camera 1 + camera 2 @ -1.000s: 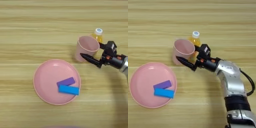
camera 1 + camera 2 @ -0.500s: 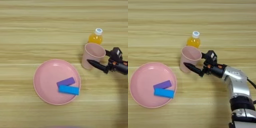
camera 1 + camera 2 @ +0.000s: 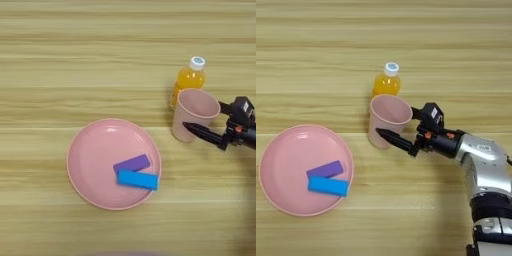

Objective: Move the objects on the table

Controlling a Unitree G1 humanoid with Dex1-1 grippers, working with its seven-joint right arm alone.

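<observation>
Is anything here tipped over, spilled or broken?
Nothing is spilled or broken. The pink cup leans a little, held between the right gripper's fingers, right by the juice bottle. The two blocks lie flat on the plate.

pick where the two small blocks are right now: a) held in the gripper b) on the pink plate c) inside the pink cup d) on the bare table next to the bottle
b: the purple block and the blue block lie touching each other on the pink plate, apart from the pink cup, bottle and gripper.
</observation>
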